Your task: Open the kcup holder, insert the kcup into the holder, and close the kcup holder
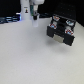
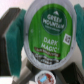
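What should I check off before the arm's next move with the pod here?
1. kcup held between the gripper fingers: ok.
2. Green lid facing the wrist camera, label readable: ok.
3. kcup holder in sight at the exterior view's right: ok.
4. Holder open: cannot tell, too blurry.
5. Gripper apart from the holder: ok.
6. Free slot for the pod: cannot tell.

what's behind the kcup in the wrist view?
The kcup, green lid facing the camera, fills most of the view between teal finger pads. Below its rim shows a second pod top and dark holder parts. Everything directly behind the lid is covered.
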